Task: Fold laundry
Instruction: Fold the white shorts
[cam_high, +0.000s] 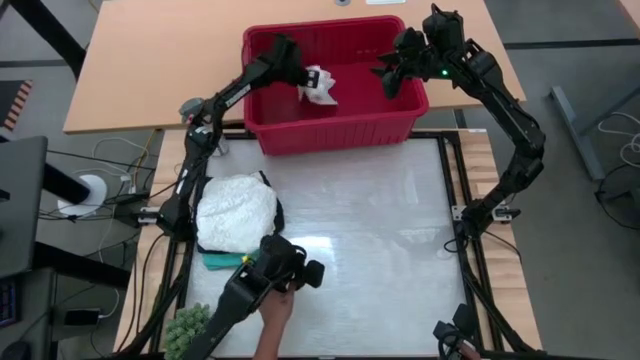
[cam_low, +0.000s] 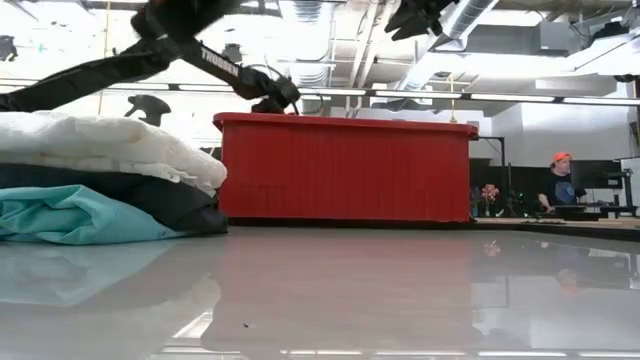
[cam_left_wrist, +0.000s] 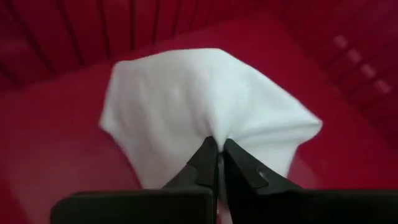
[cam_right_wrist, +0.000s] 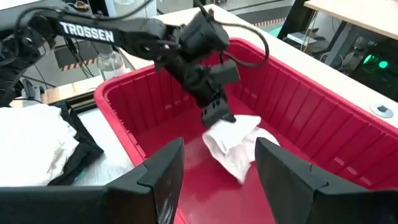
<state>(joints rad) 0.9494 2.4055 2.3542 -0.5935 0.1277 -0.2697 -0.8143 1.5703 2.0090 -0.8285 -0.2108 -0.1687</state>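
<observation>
A white garment (cam_right_wrist: 239, 146) is inside the red basket (cam_high: 340, 125) at the table's far edge. My left gripper (cam_left_wrist: 217, 146) reaches into the basket from the left and is shut on it. My right gripper (cam_right_wrist: 221, 149) hovers open above the basket's right part, clear of the cloth. On the table's left lies a pile of laundry: a white piece (cam_high: 237, 210) on top, a black one (cam_low: 150, 195) under it and a teal one (cam_low: 70, 215) at the bottom. My left gripper pinches a gathered bit of the white garment's upper side (cam_left_wrist: 214, 127) between its two fingertips (cam_left_wrist: 202, 158). The fingers slant down into the basket from the left. The cloth fans out below them (cam_right_wrist: 236, 158). Whether its lower end rests on the basket's floor, I cannot tell.
A person's hand (cam_high: 275, 310) and a dark device (cam_high: 285, 268) are at the table's near edge, beside the pile. A green fuzzy plant (cam_high: 188, 322) sits at the near left corner. The white mat (cam_high: 380, 240) stretches from the pile to the table's right edge.
</observation>
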